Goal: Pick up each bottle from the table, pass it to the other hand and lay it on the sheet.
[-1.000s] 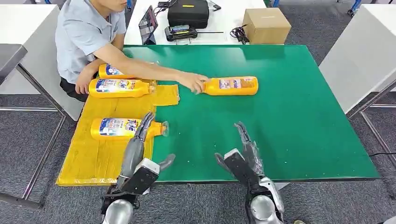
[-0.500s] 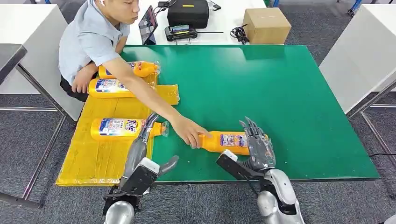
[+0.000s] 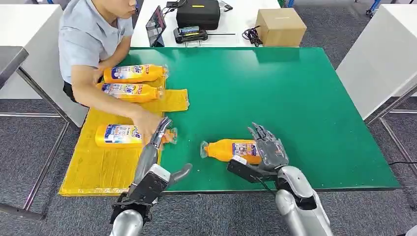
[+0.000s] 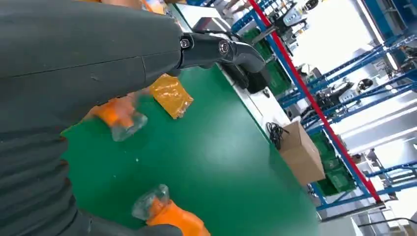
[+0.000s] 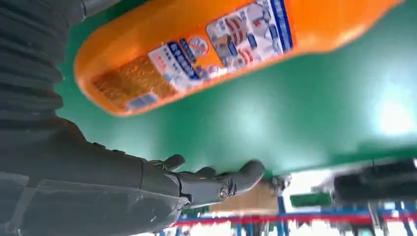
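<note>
Your biggest surface is the green tabletop (image 3: 295, 98), which reaches well ahead of both hands. Over its edge on your left hand's side lies the yellow sheet (image 3: 98, 167), partly beneath that arm.

A person in a grey shirt (image 3: 86, 34) sits beyond your left hand, and the person's hand (image 3: 146, 119) is on the near bottle, right beside your left fingertips.

On the white table past the tabletop you can see a black case (image 3: 198, 13) and a cardboard box (image 3: 280, 26), far ahead of both hands.

Three orange bottles lie on the sheet: the far bottle (image 3: 134, 73) and the middle bottle (image 3: 130, 92) are well ahead of your left hand, and the near bottle (image 3: 120, 135) lies just in front of it, its clear cap end beside the fingertips.

The fourth orange bottle (image 3: 231, 149) lies on its side on the bare tabletop, cap pointing toward your left hand. Your right hand (image 3: 268, 150) hovers over its base end, fingers spread above it; the right wrist view shows the bottle (image 5: 226, 49) clear of the hand, so it isn't gripped.

Your left hand (image 3: 157, 162) holds nothing, fingers straight and pointing forward, thumb out to the side.
</note>
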